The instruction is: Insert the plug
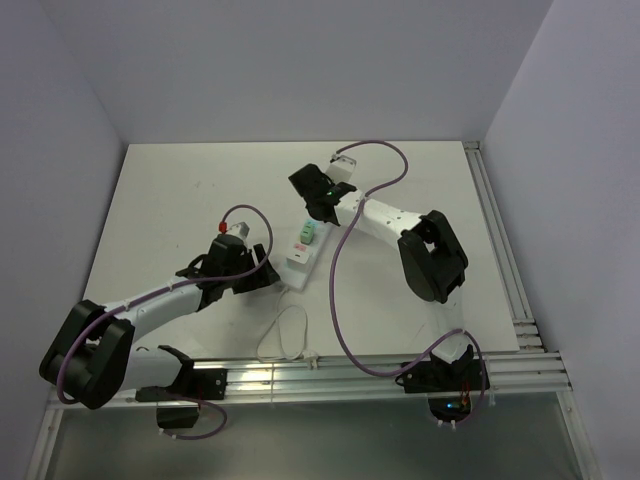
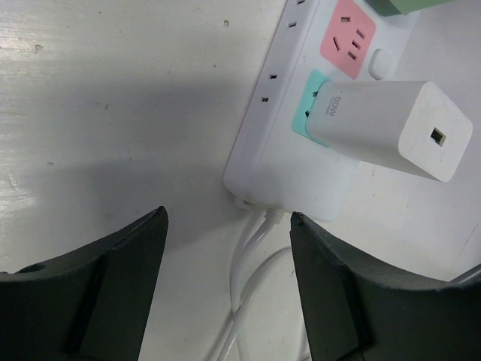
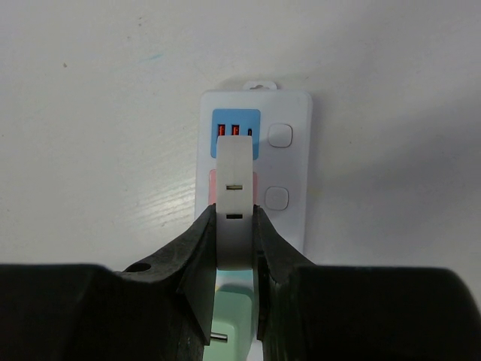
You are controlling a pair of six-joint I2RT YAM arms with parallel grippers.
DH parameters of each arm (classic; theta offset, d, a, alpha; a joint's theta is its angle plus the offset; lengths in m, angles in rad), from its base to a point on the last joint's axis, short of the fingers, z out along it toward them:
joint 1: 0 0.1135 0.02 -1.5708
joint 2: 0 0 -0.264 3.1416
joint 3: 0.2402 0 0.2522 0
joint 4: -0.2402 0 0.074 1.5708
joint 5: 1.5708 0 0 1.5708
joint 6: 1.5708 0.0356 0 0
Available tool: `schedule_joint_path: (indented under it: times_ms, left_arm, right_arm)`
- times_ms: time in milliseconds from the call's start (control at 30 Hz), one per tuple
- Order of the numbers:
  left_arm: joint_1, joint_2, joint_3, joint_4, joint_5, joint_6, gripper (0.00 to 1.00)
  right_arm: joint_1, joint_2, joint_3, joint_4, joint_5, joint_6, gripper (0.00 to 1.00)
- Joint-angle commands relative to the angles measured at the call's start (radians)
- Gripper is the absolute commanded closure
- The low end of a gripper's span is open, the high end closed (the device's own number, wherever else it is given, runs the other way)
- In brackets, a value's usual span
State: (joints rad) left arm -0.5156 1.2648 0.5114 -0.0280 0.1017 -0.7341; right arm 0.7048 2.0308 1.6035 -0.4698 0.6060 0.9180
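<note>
A white power strip (image 1: 299, 252) lies mid-table, with blue, pink and teal sockets. My right gripper (image 1: 320, 203) is over its far end. In the right wrist view it (image 3: 234, 226) is shut on a white plug (image 3: 234, 177), held upright above the pink socket (image 3: 213, 184), just below the blue USB panel (image 3: 236, 124). I cannot tell if its pins are in. A green plug (image 3: 242, 320) sits in the socket in front of it. My left gripper (image 2: 229, 226) is open and empty at the strip's near end (image 2: 289, 169), by a white charger (image 2: 391, 124) in the teal socket.
The strip's white cable (image 2: 252, 256) runs out between my left fingers and loops toward the table's front edge (image 1: 285, 335). Purple arm cables (image 1: 335, 300) hang over the table. Metal rails (image 1: 500, 250) run along the right and front edges.
</note>
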Motion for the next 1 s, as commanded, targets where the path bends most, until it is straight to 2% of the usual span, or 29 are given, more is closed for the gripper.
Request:
schedule_joint_path:
  times_ms: [0, 967]
  left_arm:
    - [0.003, -0.016, 0.033, 0.019, 0.016, 0.016, 0.28]
    - [0.003, -0.005, 0.030, 0.048, 0.038, 0.018, 0.28]
  right_arm:
    - [0.009, -0.007, 0.047, 0.011, 0.058, -0.005, 1.00]
    - [0.010, 0.040, 0.061, 0.019, 0.052, -0.016, 1.00]
